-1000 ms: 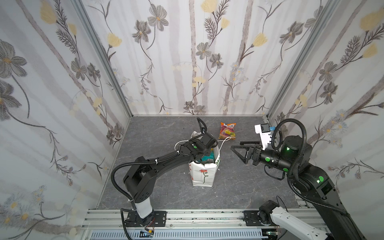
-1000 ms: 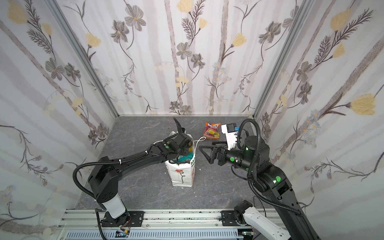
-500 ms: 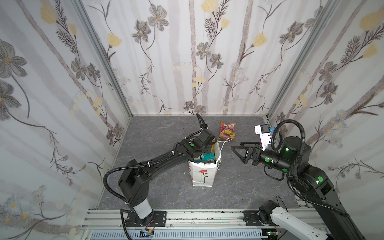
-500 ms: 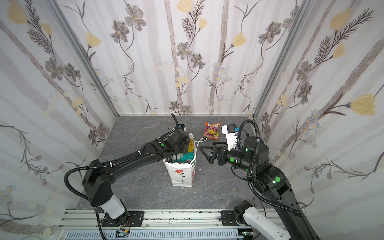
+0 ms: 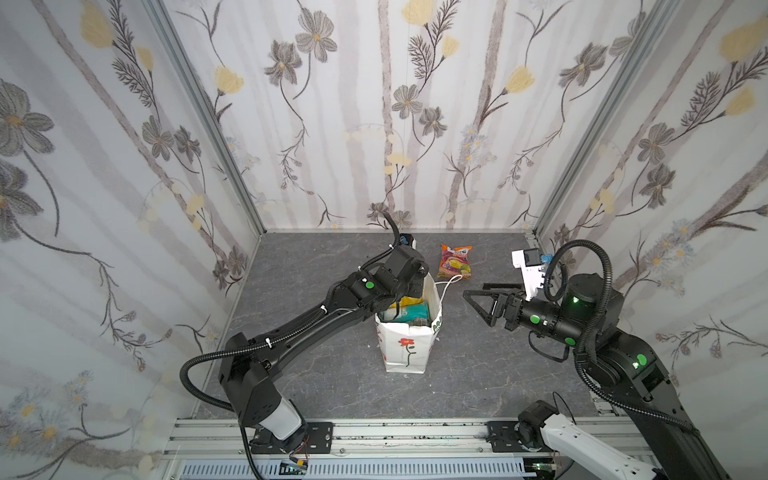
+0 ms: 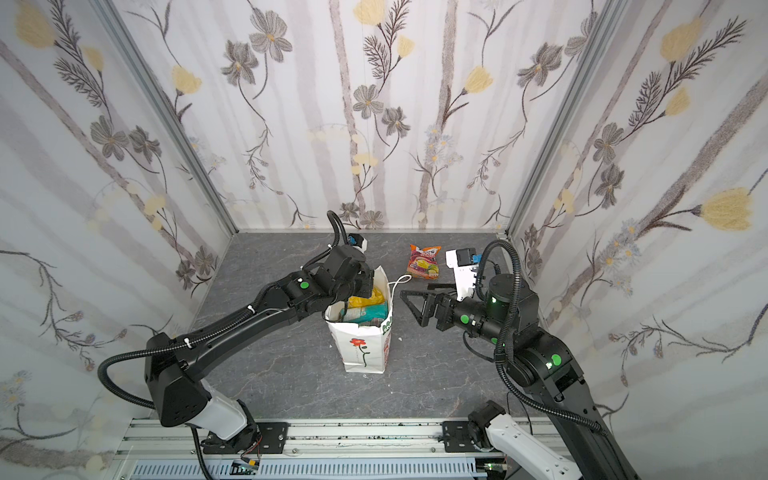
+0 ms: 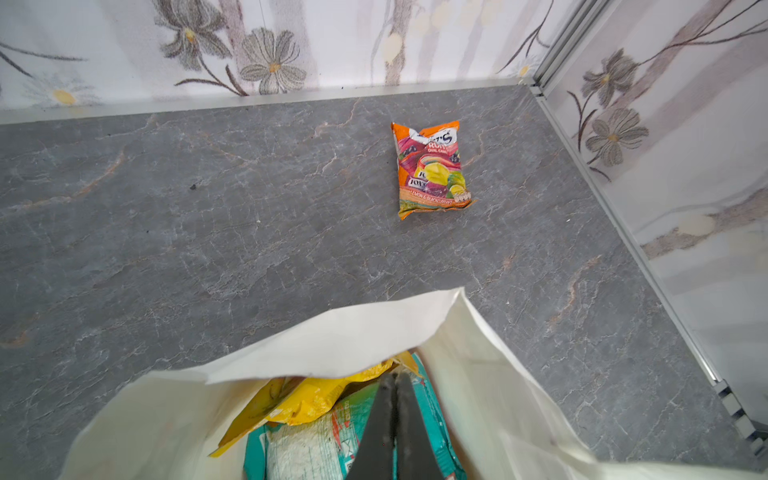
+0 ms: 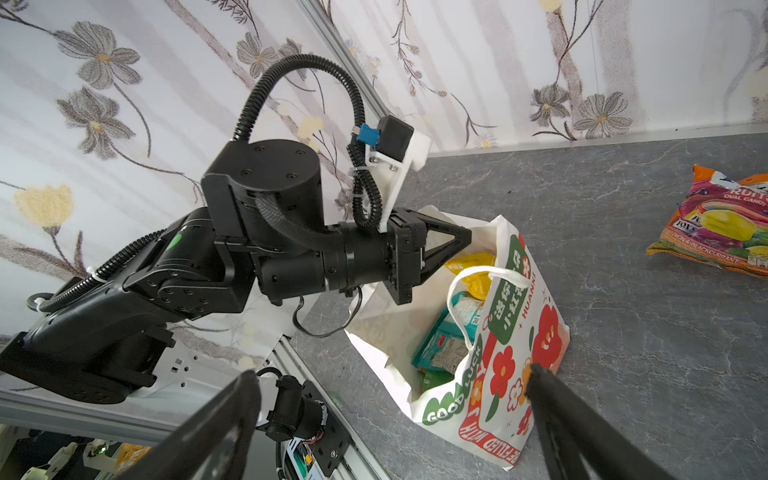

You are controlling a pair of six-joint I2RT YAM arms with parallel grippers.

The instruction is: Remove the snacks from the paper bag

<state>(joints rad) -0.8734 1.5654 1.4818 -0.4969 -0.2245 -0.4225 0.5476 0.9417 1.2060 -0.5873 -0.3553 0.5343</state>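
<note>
The paper bag (image 5: 405, 349) stands upright near the middle of the grey bench (image 5: 311, 374), its mouth open. The left tool (image 7: 394, 376) reaches down into that mouth, clenched, its two fingers pressed flat together. Their tips sit over a teal packet (image 7: 307, 449) and right at the corner of a yellow packet (image 7: 316, 399) that lies on top of it. Whether that corner is pinched between them cannot be told.

The right tool (image 5: 473, 289) hangs just right of the bag, apart from it. It is released, jaws spread wide, and points at the bag's printed side. One orange-pink packet (image 5: 455, 261) lies flat on the bench beyond the bag, toward the back wall and well clear of both tools.

In both top views the left wrist covers most of the bag's mouth, so only a strip of yellow (image 6: 368, 297) and teal (image 6: 370, 311) shows and the fingertips are hidden. The left wrist view cuts off the bag's lower part and the teal packet's far end.

The right wrist view alone shows the bag's side, printed with red flowers and green lettering. It also shows a green packet (image 8: 432, 380) deeper inside and a white cord handle (image 8: 469, 278) looping over the rim. The red flower on the bag's front shows only in the top views.
</note>
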